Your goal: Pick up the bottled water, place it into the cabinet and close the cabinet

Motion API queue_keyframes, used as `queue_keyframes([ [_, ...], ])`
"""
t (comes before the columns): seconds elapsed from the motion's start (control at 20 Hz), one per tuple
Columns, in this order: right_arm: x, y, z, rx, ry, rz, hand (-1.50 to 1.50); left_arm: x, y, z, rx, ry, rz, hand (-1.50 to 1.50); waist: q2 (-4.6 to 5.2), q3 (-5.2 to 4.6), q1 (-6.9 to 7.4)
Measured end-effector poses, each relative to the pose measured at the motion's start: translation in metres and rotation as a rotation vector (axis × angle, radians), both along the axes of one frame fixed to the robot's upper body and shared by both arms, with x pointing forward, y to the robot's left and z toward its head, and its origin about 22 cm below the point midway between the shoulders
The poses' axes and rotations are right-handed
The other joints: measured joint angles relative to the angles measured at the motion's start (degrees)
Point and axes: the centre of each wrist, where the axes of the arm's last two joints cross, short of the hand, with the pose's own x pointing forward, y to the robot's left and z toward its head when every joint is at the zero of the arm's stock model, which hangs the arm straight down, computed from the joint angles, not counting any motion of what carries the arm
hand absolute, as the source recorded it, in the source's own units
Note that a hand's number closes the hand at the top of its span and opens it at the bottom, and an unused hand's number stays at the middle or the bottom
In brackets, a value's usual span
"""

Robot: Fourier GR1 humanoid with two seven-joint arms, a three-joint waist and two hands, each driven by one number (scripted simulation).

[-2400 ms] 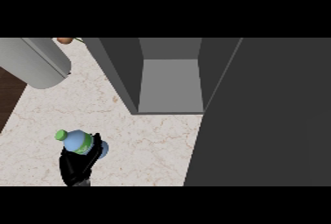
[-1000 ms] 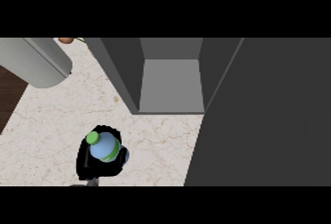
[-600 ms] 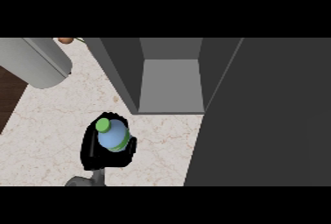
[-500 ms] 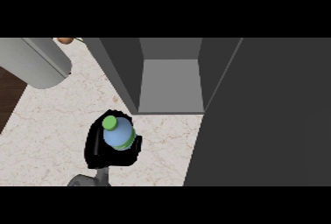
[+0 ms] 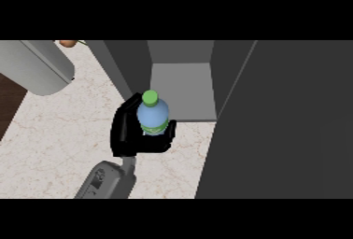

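head view only: left hand [image 5: 138, 135] curled round the bottled water [image 5: 152, 116], black fingers wrapping the lower body from the left and behind, thumb side showing at the right of the bottle; closed on it, not open. bottle upright, green cap up, pale blue body, green label band just above the fingers. held above the marble counter [image 5: 55, 135], right at the front lip of the cabinet [image 5: 180, 91] opening, cap overlapping the edge of the grey shelf floor. grip sits low on the body, probably so the cap and shoulder clear the opening first and the bottle can go in standing. grey forearm coming in from the lower edge, angled up towards the opening. cabinet door [image 5: 283, 121] swung wide open, filling the right side as a dark slab; likely left that way so the entry path stays free, closing comes last. right hand not visible. grey cylinder [image 5: 34, 65] at upper left, well apart from the action. label on bottle: green band only, no readable text or brand.
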Motion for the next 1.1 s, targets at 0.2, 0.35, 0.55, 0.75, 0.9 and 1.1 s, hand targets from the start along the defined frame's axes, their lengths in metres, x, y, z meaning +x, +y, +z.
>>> queue_keyframes([
  [0.2,-0.001,-0.002,-0.002,0.002,-0.009,-0.007,-1.5,0.017,-0.013,0.015,0.019,-0.023,0.022,1.5,0.01,0.01,-0.01],
  [0.35,-0.003,-0.003,-0.003,-0.001,-0.009,-0.01,-1.5,0.031,-0.018,0.022,0.049,-0.028,0.044,1.5,0.02,0.01,-0.12],
  [0.55,-0.003,-0.005,-0.004,0.0,-0.007,-0.015,-1.5,0.054,-0.019,0.031,0.095,-0.021,0.072,1.5,0.06,0.02,-0.17],
  [0.75,-0.004,-0.009,-0.005,-0.008,-0.012,-0.019,-1.5,0.07,-0.029,0.037,0.134,-0.007,0.09,1.5,0.07,0.02,-0.3],
  [0.9,-0.006,-0.007,-0.006,0.003,0.003,-0.013,-1.5,0.082,-0.027,0.034,0.18,0.003,0.099,1.5,0.09,0.0,-0.41],
  [1.1,-0.006,-0.007,-0.007,0.013,-0.005,-0.015,-1.5,0.101,-0.034,0.04,0.237,0.024,0.131,1.5,0.17,0.01,-0.61],
])
